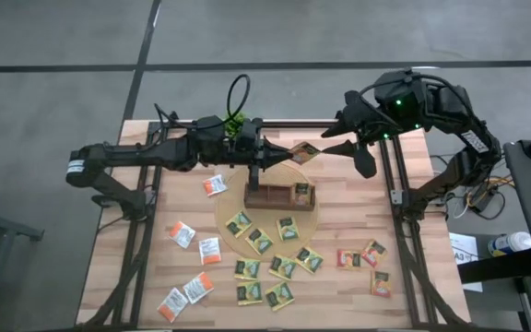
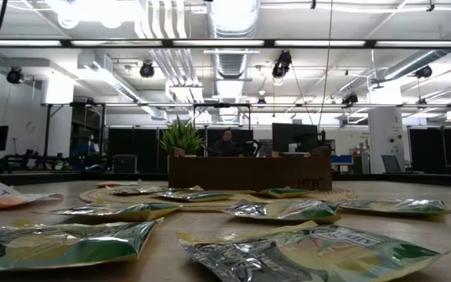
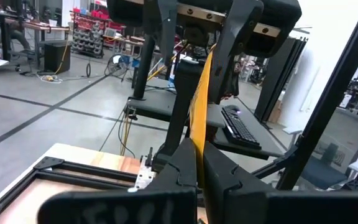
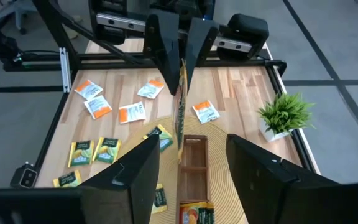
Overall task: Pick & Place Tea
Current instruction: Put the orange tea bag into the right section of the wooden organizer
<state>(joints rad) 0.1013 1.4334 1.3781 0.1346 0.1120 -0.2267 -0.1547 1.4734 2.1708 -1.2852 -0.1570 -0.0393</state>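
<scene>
Wooden tabletop (image 1: 358, 207) under you, and we sweep from nine o'clock across. White-and-orange sachets (image 1: 182, 233) lie scattered at the left, green-and-yellow sachets (image 1: 275, 267) fan out in the middle, red-pink sachets (image 1: 365, 261) sit toward four o'clock. Your left hand (image 1: 277, 153) hangs above the brown tray (image 1: 278, 195), clamped on one held sachet (image 1: 304, 151) that sticks out edge-on toward three o'clock. Your right hand (image 1: 339, 141) waits just beside it, fingers (image 4: 129, 180) apart, the sachet lined up between them but not yet touched. One sachet already stands in the tray's right end. Watch this transfer: if your left lets go before the right has closed, that thin packet could flutter down off target. Close off-centre and it may crumple or slip out sideways.
</scene>
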